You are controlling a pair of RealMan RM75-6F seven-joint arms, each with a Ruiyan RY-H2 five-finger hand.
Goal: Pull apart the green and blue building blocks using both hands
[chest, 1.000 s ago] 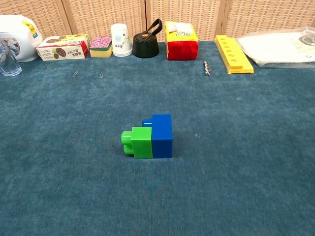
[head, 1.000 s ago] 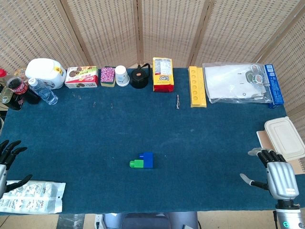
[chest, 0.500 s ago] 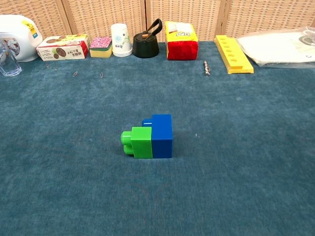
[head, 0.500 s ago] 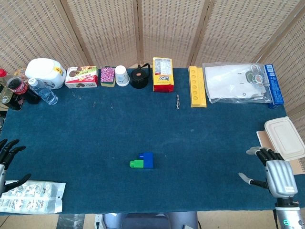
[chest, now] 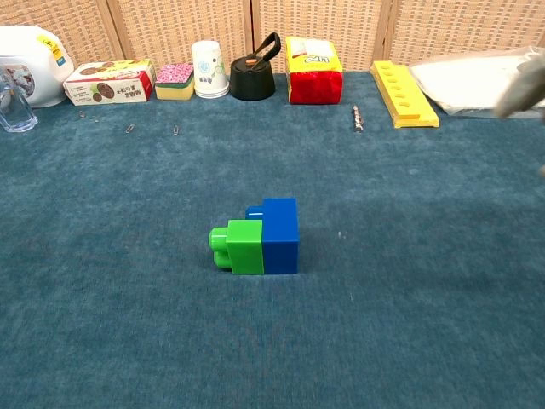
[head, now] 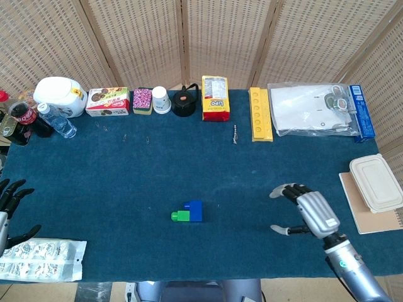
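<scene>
Reaching inward since 0.5 s ago, right hand [head: 312, 211], fingers spread and empty, nears joined green block [head: 180, 216] and blue block [head: 195, 211]; left hand [head: 7, 207] unchanged, splayed, empty.

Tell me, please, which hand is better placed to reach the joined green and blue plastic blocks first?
The right hand. It hangs open over the blue cloth, well to the right of the blue plastic block. The left hand sits at the table's far left edge, much farther from the green plastic block.

The joined blocks [head: 189, 212] lie mid-table. The right hand [head: 310, 211] hovers at their three o'clock, the left hand [head: 7, 204] far off at nine. A tin [head: 184, 102] and packet [head: 215, 98] stand at twelve.
</scene>
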